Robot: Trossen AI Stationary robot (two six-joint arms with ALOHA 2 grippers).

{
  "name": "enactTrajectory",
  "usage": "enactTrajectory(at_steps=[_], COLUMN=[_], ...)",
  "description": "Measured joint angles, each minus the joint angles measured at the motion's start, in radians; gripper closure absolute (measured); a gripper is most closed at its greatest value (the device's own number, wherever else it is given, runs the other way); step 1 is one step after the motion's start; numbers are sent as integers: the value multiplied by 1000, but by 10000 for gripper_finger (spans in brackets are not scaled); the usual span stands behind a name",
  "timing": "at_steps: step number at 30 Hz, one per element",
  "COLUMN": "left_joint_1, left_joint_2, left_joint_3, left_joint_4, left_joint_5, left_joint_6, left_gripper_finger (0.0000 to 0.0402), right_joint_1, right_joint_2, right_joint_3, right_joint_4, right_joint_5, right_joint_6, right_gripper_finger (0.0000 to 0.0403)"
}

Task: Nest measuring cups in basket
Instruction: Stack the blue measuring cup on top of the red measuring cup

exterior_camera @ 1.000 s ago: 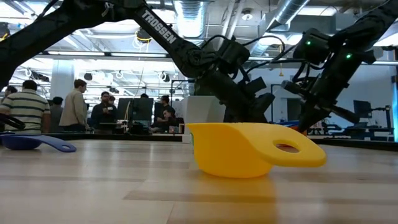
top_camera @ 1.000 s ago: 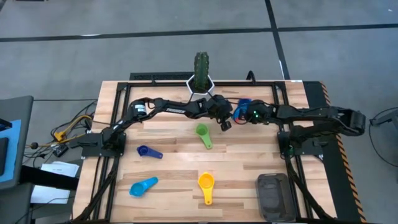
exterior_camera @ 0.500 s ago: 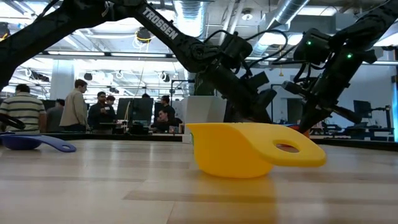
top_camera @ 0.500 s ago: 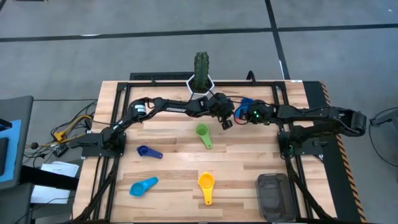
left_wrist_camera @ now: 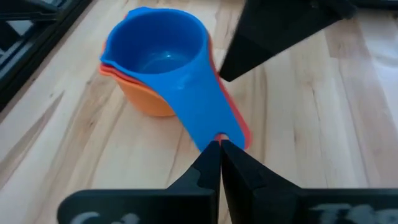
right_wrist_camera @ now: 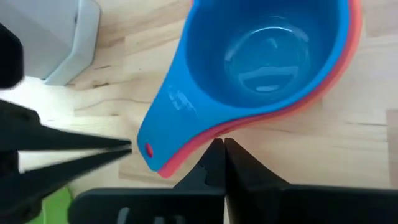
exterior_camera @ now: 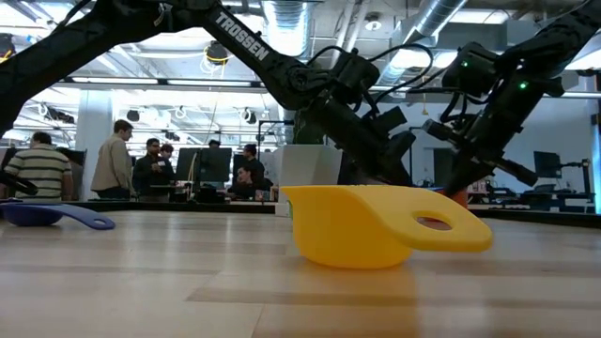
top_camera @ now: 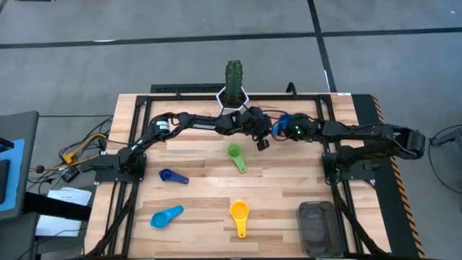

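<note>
A blue measuring cup (left_wrist_camera: pixel 158 53) sits nested in a red and an orange cup (left_wrist_camera: pixel 146 102), upright on the table near the far edge (top_camera: pixel 284 121). My left gripper (left_wrist_camera: pixel 219 144) is shut at the free end of the stack's handles. My right gripper (right_wrist_camera: pixel 219 148) is shut at the stack's side and shows as dark fingers (left_wrist_camera: pixel 273 31) in the left wrist view. Green (top_camera: pixel 234 155), dark blue (top_camera: pixel 172 175), light blue (top_camera: pixel 166 215) and yellow (top_camera: pixel 239 214) cups lie loose on the table. The basket (top_camera: pixel 316 227) stands at the near right. My left gripper meets the free end of the blue cup's handle (left_wrist_camera: pixel 214 127) with its shut fingertips. The fingers slant down and lie along the handle. The stack stands on the table. My right gripper has its shut fingertips against the red cup's edge (right_wrist_camera: pixel 205 138), where handle and bowl join, coming across the handle.
A white hexagonal pot with a cactus (top_camera: pixel 232 94) stands just beyond my left wrist at the far edge. The yellow cup (exterior_camera: pixel 376 225) fills the low view's foreground. People stand in the room behind the table.
</note>
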Motion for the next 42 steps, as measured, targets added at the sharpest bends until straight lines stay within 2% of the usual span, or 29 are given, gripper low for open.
enactTrajectory(at_steps=[6, 12, 18, 31, 37, 42], left_joint_1=[-1, -1, 9, 30, 32, 25], left_joint_2=[0, -12, -1, 23, 20, 20], left_joint_3=[0, 16, 28, 26, 28, 28], left_joint_4=[-5, -25, -84, -61, -45, -42], left_joint_5=[17, -99, -129, -27, -3, 5], left_joint_6=[18, 34, 49, 17, 3, 3], left_gripper_finger=[401, 401, 401, 401, 401, 401], right_joint_1=[4, 32, 44, 39, 34, 34], right_joint_2=[0, 0, 1, 6, 6, 6], right_joint_3=[0, 0, 0, 0, 0, 0], right_joint_4=[9, -1, -1, 8, 21, 23], right_joint_5=[-2, -3, -2, 26, 27, 27], right_joint_6=[-3, 17, 35, 34, 27, 11], right_gripper_finger=[396, 392, 397, 398, 389, 398])
